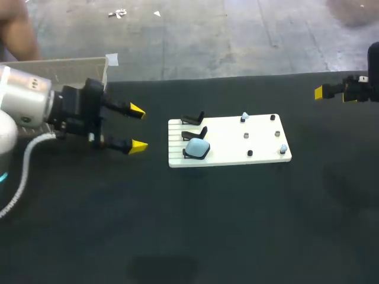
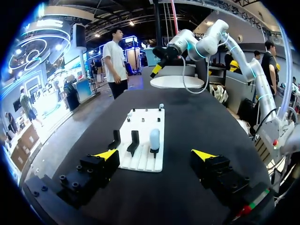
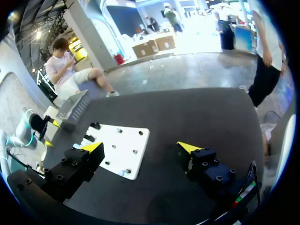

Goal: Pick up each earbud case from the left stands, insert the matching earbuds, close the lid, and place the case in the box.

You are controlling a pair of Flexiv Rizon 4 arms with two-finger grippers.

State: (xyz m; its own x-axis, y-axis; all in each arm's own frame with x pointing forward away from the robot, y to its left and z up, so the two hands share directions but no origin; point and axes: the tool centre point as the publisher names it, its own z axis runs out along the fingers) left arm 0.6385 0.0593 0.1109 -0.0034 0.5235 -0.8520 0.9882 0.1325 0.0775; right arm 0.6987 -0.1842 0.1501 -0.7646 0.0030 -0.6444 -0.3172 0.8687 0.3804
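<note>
One pale-blue earbud case (image 1: 197, 148) sits on the white board (image 1: 237, 155), likely light, rigid, slick, so I'd pinch its flat sides; my left tool (image 1: 138, 128) hangs released.

— Is any writing, number or label to be read on the things on the table?
— None can be read. The white board (image 1: 237, 142) is seen plain in all three views, and no letters or figures are made out on it.
— And on the earbud case (image 1: 197, 148) or the clear box (image 1: 77, 68)?
— Nothing legible is shown on either. A small pale patch (image 1: 112, 59) is seen at the box's corner, but anything printed on it is too small to be told.
</note>
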